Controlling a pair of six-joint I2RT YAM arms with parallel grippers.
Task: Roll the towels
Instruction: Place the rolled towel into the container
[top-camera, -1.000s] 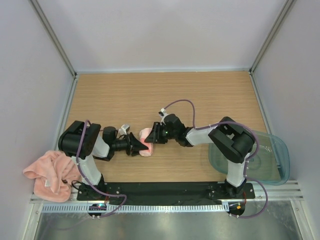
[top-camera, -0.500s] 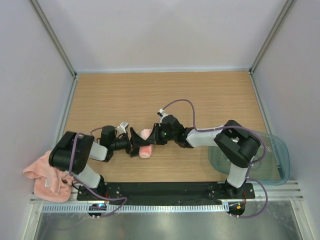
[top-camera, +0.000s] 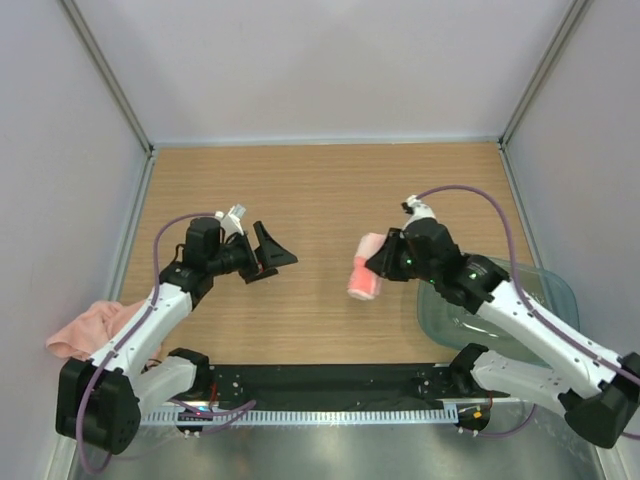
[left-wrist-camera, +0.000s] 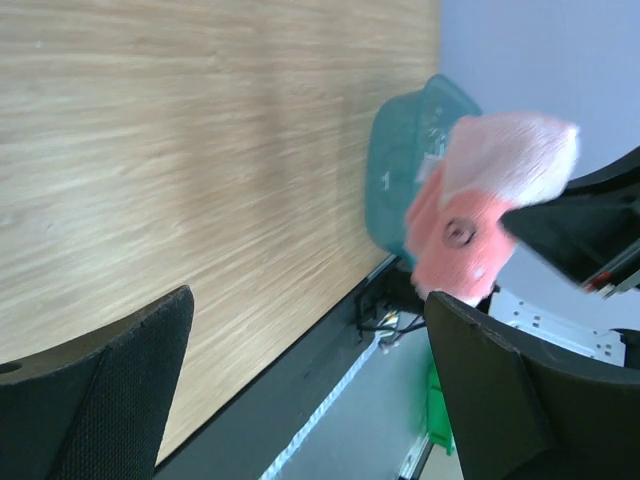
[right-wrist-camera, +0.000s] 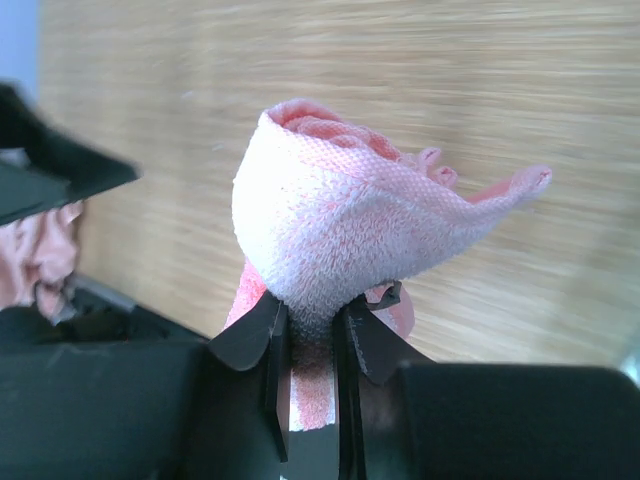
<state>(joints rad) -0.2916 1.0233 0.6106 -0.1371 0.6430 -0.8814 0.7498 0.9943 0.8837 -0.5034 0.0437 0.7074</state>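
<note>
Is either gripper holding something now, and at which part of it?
The right gripper holds the rolled towel, pinched around its middle, with both ends free. The left gripper is open and holds nothing.

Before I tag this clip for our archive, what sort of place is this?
Probably a lab robot test cell: a wooden table walled by plain white panels, left arm and right arm bolted to a black base rail.

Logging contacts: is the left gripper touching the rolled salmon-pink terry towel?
Apart. Top view: bare wooden tabletop separates the open left gripper and the rolled salmon-pink terry towel.
</note>
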